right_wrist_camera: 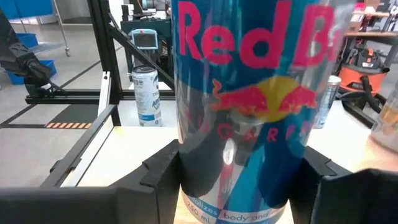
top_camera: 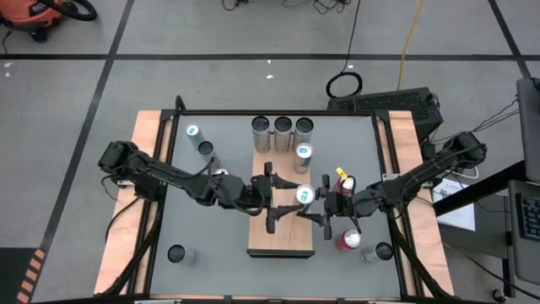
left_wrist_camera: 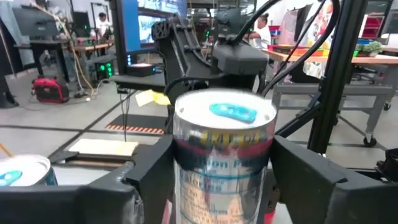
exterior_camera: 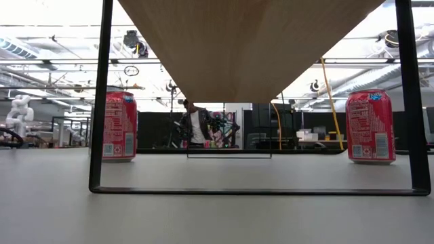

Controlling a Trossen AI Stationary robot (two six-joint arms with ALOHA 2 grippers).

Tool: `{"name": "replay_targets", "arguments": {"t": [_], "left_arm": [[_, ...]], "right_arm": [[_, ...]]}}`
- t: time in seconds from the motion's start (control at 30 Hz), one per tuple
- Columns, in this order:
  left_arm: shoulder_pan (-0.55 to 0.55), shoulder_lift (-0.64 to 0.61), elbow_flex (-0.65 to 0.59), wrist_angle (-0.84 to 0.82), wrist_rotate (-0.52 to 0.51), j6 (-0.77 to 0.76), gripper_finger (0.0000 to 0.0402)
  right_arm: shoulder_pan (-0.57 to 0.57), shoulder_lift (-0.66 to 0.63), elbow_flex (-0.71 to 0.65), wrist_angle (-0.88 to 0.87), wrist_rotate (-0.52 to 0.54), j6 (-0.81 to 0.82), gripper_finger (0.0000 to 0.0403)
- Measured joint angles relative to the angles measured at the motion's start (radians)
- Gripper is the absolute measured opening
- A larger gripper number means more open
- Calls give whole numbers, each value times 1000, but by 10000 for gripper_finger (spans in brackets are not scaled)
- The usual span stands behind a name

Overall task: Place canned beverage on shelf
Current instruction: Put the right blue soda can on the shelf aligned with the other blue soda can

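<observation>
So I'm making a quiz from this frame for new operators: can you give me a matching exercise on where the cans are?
Things:
1. Red Bull can
2. red can
3. three silver cans
4. lone dark-topped can

Places:
A. in a row at the shelf's far end
B. on the grey table, on the left arm's side
C. between the left gripper and the right gripper, over the shelf
D. on the table just beside the shelf, on the right arm's side

Pairs: 1-C, 2-D, 3-A, 4-B
</observation>
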Motion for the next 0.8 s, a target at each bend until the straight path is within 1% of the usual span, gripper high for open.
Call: {"name": "replay_targets", "arguments": {"t": [0.13,0.2,0.33,0.43,0.57,0.67,0.8], "left_arm": [[2,3,-1,-18,-22,1,299],[6,3,-1,-14,-21,9,316],[7,3,-1,1,-9,43,328],[8,3,-1,28,32,53,329],[8,3,-1,57,42,53,325],[8,3,-1,47,47,53,308],[8,3,-1,38,69,53,273]], "right_arm": [[-1,-1,1,9,2,0,178],[-1,-1,1,1,0,0,178],[-1,-1,1,3,-46,4,178],[-1,-1,1,-2,-54,3,178],[-1,0,1,-2,-54,3,178],[-1,0,1,-2,-54,3,178],[0,0,1,-2,-54,3,178]]}}
